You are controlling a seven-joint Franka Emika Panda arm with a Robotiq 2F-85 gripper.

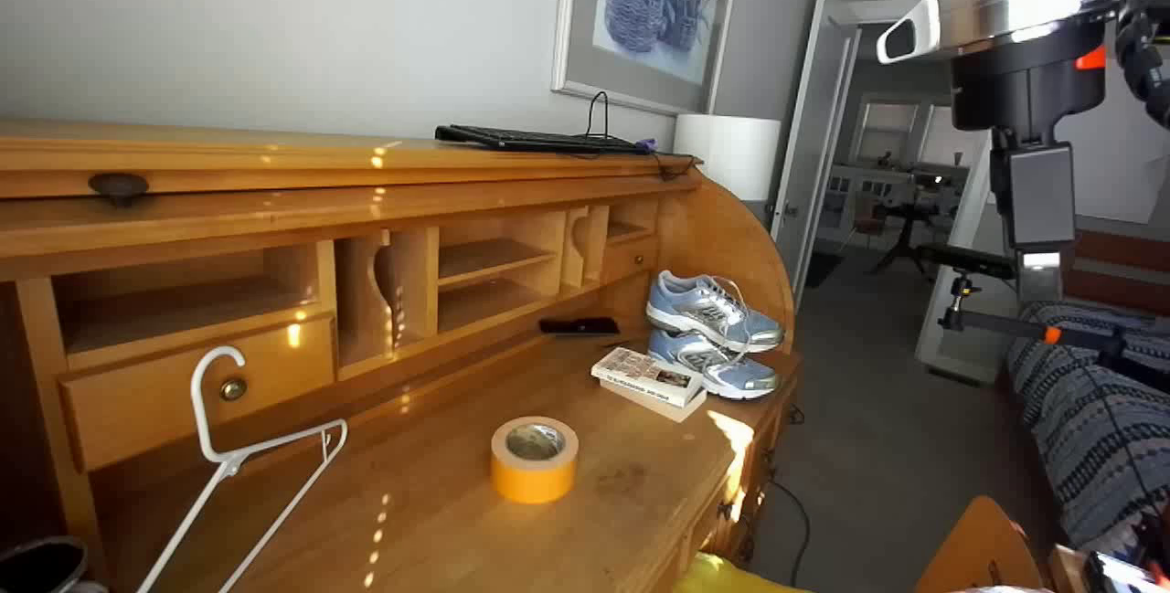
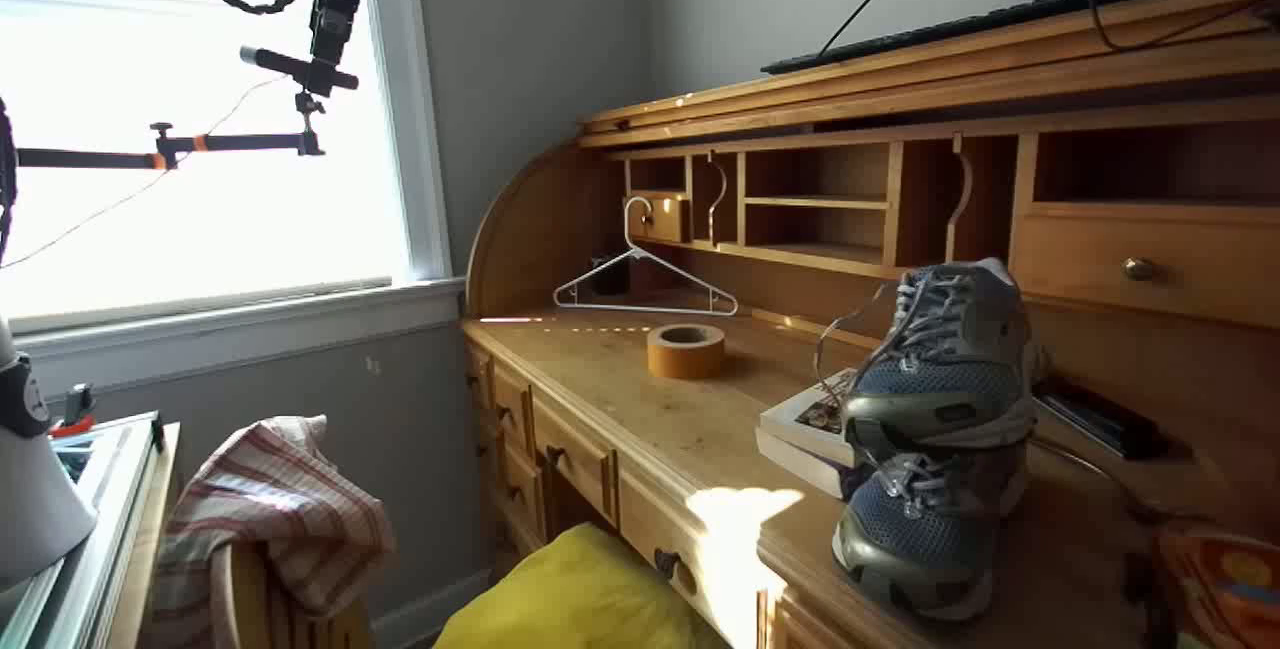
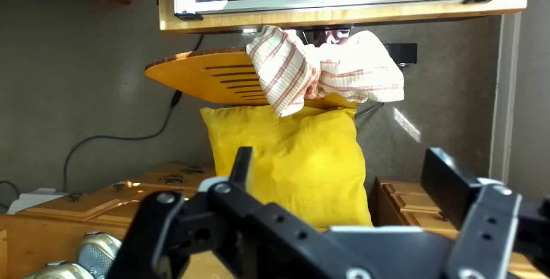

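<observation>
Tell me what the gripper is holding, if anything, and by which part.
Nothing is held: the gripper stands open, jaws wide apart; the yellow cushion only shows beyond them.

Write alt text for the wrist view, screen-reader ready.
Open black jaws with nothing between them fill the foreground, a yellow pillow beyond. Next to the pillow is a slotted wooden chair back with a red-and-white striped cloth draped on it. Below, a wooden desk shows in part, with the toes of two shoes at lower left.
</observation>
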